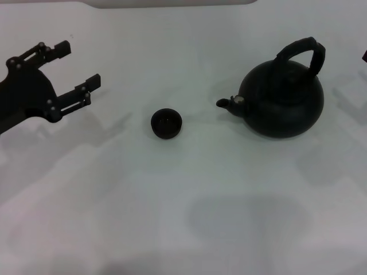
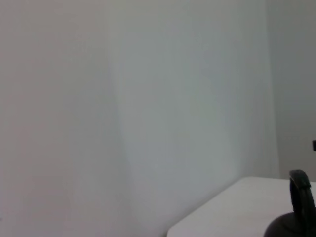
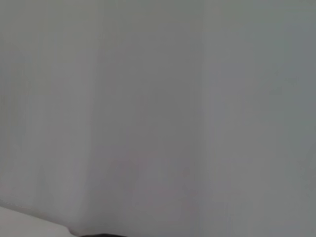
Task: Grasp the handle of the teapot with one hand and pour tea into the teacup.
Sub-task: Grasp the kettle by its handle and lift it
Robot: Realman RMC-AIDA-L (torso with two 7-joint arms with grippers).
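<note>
The large matte black teapot [image 1: 284,103] stands on the white table at the right, its short spout [image 1: 226,103] pointing left toward the teacup. Its thick arched handle [image 1: 301,50] rises over the top, with nothing holding it. The small black teacup [image 1: 166,123] sits upright near the middle, a short gap left of the spout. My left gripper [image 1: 81,65] is open and empty at the far left, well apart from the cup. Only a dark sliver [image 1: 364,55] at the right edge shows of my right arm. The left wrist view catches the handle [image 2: 302,195] and part of the teapot [image 2: 289,228].
The white table [image 1: 183,217] stretches wide in front of the cup and teapot. The right wrist view shows mostly a plain grey wall [image 3: 158,98] and a corner of the table [image 3: 24,224].
</note>
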